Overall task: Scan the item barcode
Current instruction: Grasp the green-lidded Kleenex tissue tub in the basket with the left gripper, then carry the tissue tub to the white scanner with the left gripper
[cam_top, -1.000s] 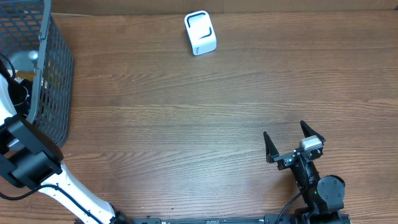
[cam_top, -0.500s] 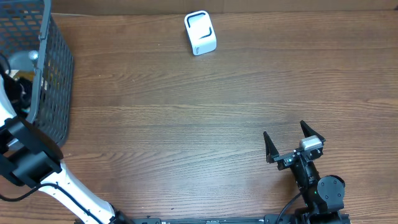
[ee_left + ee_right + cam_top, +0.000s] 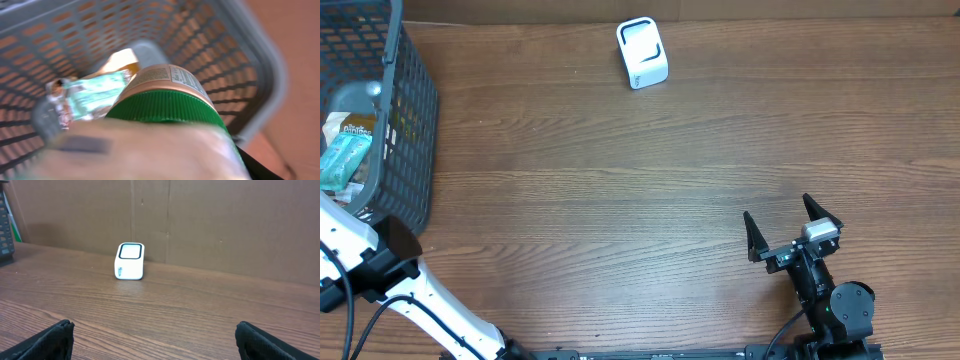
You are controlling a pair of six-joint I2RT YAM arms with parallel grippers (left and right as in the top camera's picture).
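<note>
At far left, above the basket [image 3: 412, 120], the left hand [image 3: 145, 150] holds up a green-lidded jar [image 3: 165, 97]. Step, judged: picking the item. Next: turn its barcode to the scanner [image 3: 642, 54]. The right hand [image 3: 777, 208] is parked, spread wide, empty.

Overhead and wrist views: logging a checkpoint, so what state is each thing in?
Grey mesh basket, upright, holding items.
White cube scanner, upright on wooden table, untouched.
Tan jar with green lid, capped, held above basket.
Teal packet, lying in basket.
Right tool, open, empty.
</note>
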